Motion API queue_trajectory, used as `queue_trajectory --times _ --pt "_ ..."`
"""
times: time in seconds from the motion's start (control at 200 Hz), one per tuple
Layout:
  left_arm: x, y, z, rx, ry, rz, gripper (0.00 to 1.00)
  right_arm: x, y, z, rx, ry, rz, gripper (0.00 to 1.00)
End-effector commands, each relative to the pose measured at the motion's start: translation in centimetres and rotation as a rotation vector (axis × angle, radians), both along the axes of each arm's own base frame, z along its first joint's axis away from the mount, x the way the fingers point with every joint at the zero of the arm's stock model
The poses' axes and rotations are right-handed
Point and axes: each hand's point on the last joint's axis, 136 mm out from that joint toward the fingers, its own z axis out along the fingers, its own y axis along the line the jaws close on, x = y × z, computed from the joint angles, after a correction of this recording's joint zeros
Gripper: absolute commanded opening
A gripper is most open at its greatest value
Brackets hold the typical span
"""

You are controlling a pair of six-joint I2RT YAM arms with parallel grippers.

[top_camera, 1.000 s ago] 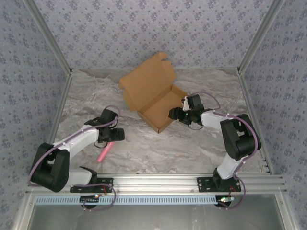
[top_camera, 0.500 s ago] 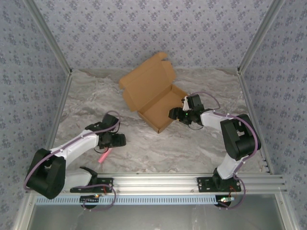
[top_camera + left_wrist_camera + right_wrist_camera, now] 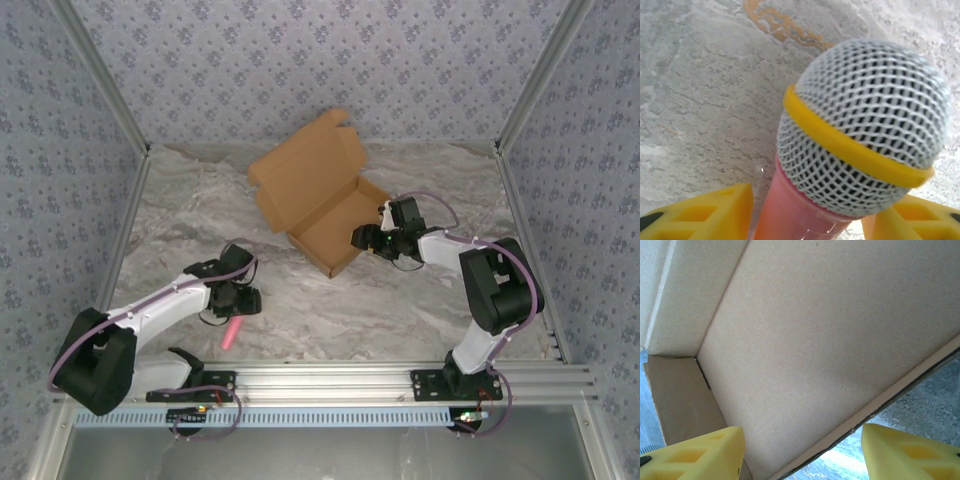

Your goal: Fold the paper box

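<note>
Left tool [image 3: 237, 312] low, straddling pink microphone [image 3: 860, 135]

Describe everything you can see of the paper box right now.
The paper box is plain brown cardboard: a shallow empty rectangular tray set askew on the marbled table, toward its far side. Its lid is open, leaning away, with a notched far edge. The right claw is open at its right wall; contact is unclear.
</note>
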Motion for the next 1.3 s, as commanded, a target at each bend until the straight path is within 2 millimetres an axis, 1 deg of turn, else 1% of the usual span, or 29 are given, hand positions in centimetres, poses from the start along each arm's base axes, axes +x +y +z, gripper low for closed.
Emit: queue_trajectory --times 0.0,0.125,0.2,0.275,0.475,0.575,0.81,0.919,1.069,1.189,1.294 --pt "0.4 -0.5 0.9 -0.011 -0.022 -0.019 0.52 0.2 -0.2 0.8 0.004 -0.026 0.008 0.65" --pt "1.4 -1.4 1.3 -0.044 -0.049 -0.024 0.49 0.3 -0.1 1.0 0.010 -0.026 0.008 0.65" --pt "1.4 -2.0 1.3 -0.063 -0.045 -0.034 0.50 0.4 -0.1 1.3 0.004 -0.031 0.011 0.65" --pt "1.1 -2.0 1.3 -0.055 -0.037 -0.048 0.52 0.3 -0.3 1.6 -0.003 -0.035 0.011 0.65" --pt "-0.3 -1.1 0.9 -0.013 -0.010 -0.062 0.61 0.4 -0.6 1.7 -0.007 -0.037 0.001 0.65" --pt "-0.8 -1.0 0.7 0.018 -0.011 -0.073 0.61 0.5 -0.6 1.7 -0.007 -0.037 -0.001 0.65" --pt "-1.7 -1.1 -0.2 0.036 0.016 -0.087 0.47 0.4 -0.7 1.6 -0.010 -0.037 -0.003 0.65" --pt "-1.5 -1.2 -0.1 0.032 0.004 -0.093 0.40 0.3 -0.6 1.4 -0.008 -0.033 -0.003 0.65" --pt "-0.9 -2.1 0.2 0.008 -0.029 -0.141 0.33 0.3 -0.7 1.4 -0.009 -0.033 -0.003 0.65" --pt "0.0 -2.6 1.4 0.004 -0.067 -0.173 0.28 0.3 -0.8 2.0 -0.033 -0.045 0.017 0.65" --pt "1.4 -3.4 3.5 -0.011 -0.126 -0.200 0.27 0.3 -1.2 2.7 -0.069 -0.060 0.029 0.67"
